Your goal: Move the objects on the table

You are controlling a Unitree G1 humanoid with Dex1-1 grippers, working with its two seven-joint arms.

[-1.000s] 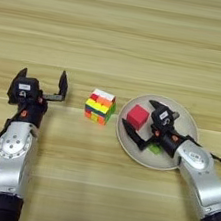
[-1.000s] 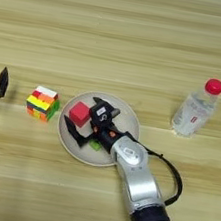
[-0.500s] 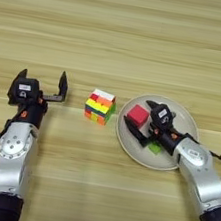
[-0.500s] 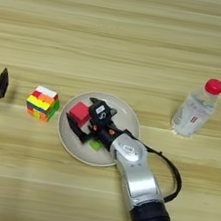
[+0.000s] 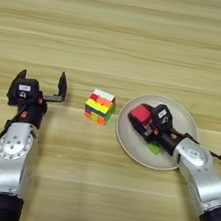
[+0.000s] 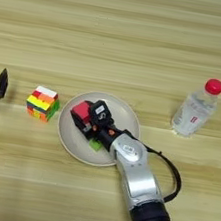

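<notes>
A small red cube (image 5: 140,112) rests on the left part of the round beige plate (image 5: 175,161). My right gripper (image 5: 144,120) reaches in from the right, and its black fingers close on the cube from behind and in front. A bright-green block (image 5: 153,148) lies on the plate, partly hidden under that gripper. Left of the plate, the multicoloured puzzle cube (image 5: 100,106) stands on the table (image 5: 124,34). Further left my left gripper (image 5: 41,82) stands open and holds nothing. A clear bottle (image 6: 196,108) with a red cap stands to the right of the plate.
My right gripper has narrowed from a wide spread onto the red cube. The left arm, puzzle cube and bottle have not moved.
</notes>
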